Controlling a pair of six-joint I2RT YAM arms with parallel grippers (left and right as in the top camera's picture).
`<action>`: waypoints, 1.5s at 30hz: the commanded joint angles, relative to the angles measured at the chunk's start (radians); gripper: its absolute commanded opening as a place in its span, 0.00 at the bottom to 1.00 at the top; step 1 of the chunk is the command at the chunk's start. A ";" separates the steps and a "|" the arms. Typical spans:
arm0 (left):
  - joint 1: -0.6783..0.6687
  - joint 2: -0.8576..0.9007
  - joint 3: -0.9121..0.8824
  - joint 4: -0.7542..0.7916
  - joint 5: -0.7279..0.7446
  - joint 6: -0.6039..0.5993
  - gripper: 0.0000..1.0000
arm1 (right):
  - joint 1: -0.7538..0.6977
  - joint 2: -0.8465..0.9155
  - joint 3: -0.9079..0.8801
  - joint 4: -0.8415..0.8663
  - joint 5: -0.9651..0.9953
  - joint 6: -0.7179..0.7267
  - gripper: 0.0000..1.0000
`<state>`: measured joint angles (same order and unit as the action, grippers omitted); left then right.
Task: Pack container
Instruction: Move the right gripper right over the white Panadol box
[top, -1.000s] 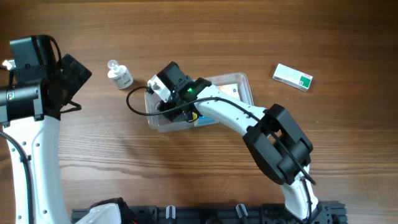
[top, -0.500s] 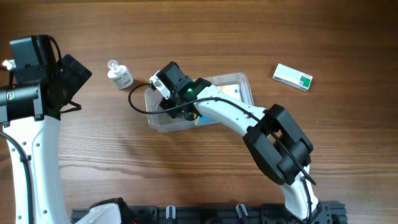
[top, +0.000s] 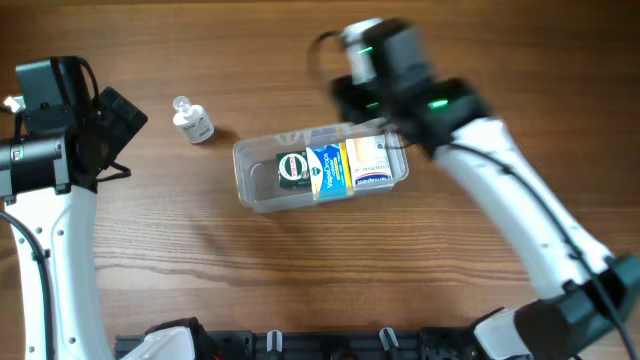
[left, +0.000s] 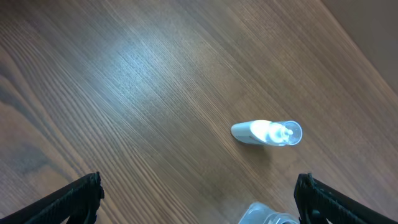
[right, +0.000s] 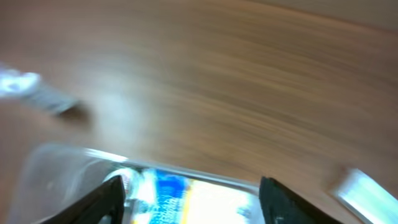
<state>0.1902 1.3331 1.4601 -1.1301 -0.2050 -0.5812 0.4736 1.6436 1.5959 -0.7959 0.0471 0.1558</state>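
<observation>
The clear container (top: 256, 178) lies mid-table and holds a round dark-green item (top: 293, 168), a blue-and-white box (top: 326, 171) and a white-and-orange box (top: 369, 162). My right arm (top: 405, 75) is a blur above the tub's far right corner. In the blurred right wrist view, the right gripper (right: 200, 202) stands open and empty over the container (right: 56, 163) and its boxes. My left gripper (left: 199, 200) is wide open above bare wood, with the tub's corner (left: 268, 216) just between its fingertips.
A small white bottle with a clear cap (top: 192, 120) lies left of the tub, also seen as a bottle (left: 267, 132) ahead of the left gripper. A pale box (right: 364, 186) lies on the wood at the right. The left arm (top: 55, 140) stands at the table's left edge.
The right gripper opened, rose out of the tub's left end and swung to the tub's far right corner, leaving the round green item inside. The left arm has not moved.
</observation>
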 joint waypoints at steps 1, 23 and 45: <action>0.005 -0.003 0.011 -0.001 -0.006 0.001 1.00 | -0.168 -0.017 0.008 -0.083 0.050 0.039 0.92; 0.005 -0.003 0.011 -0.001 -0.006 0.001 1.00 | -0.520 0.035 -0.118 -0.111 0.064 0.228 1.00; 0.005 -0.003 0.011 -0.001 -0.006 0.001 1.00 | -0.520 0.221 -0.118 0.014 0.068 0.225 1.00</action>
<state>0.1902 1.3331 1.4601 -1.1301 -0.2050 -0.5812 -0.0414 1.8500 1.4811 -0.7994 0.0952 0.4255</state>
